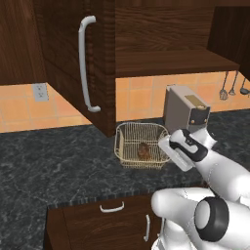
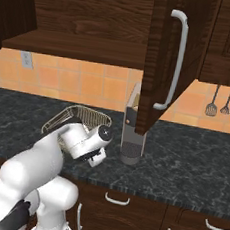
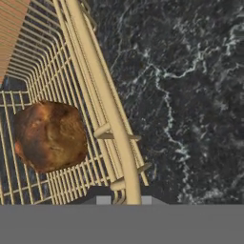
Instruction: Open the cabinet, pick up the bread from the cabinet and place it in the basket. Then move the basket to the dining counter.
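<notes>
Left base view showed us the cabinet (image 1: 93, 63) with its door swung wide toward us, which we judged was why the bread could be taken out. Right of the door, on the black counter (image 1: 53, 161), stood the basket (image 1: 140, 141), near the tiled wall, and the bread (image 1: 143, 150) lay on its mesh floor. So we judged the first part done and only the carry to the dining counter left. Further right stood a coffee machine, just behind the basket's right side, and utensils (image 1: 232, 85) hung on the far wall.

Our claw (image 1: 168, 146) was down at the basket's right rim. In the hand view the rim wire (image 3: 107, 109) ran straight down between the spots where the tips rise, with the bread (image 3: 50, 136) to its left inside the mesh and bare counter to its right. We judged it was set astride the rim to lift the basket by its edge. The tips themselves were cut off at the bottom, so we could not tell how far apart they stood, nor whether they already pinched the wire.
</notes>
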Controlling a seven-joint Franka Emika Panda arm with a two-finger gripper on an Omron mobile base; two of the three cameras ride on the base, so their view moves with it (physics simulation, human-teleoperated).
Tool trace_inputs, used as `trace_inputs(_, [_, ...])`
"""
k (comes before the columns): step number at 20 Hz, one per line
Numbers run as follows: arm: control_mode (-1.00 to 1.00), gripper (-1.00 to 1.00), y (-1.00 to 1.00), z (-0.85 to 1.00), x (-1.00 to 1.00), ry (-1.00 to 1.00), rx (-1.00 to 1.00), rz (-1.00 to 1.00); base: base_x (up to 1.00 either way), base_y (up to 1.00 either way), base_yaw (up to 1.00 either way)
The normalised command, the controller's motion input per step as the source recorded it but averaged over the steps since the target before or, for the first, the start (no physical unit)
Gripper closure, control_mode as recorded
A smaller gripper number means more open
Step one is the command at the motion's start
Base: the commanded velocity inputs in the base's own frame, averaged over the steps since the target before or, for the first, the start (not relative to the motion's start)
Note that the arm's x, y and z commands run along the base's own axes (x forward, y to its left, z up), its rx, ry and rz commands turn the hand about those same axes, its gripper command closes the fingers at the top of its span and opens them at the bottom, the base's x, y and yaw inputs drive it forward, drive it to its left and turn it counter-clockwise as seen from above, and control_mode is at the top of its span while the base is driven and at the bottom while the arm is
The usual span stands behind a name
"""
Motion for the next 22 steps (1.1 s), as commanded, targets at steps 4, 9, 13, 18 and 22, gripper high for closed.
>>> trace_inputs(4, [-1.0,1.0,0.05,0.45,-0.44,-0.01,-0.01,-0.13,0.0,0.0,0.0])
trace_inputs(9, [-1.0,1.0,0.0,0.64,-0.62,-0.01,-0.08,-0.09,0.0,0.0,0.0])
trace_inputs(13, [-1.0,1.0,0.0,0.88,-0.67,0.0,-0.02,-0.04,0.0,0.0,0.0])
trace_inputs(18, [-1.0,1.0,-0.02,0.94,-0.45,0.0,0.0,-0.01,0.0,0.0,0.0])
trace_inputs(22, [-1.0,1.0,-0.04,0.86,-0.43,0.0,-0.01,0.0,0.0,0.0,0.0])
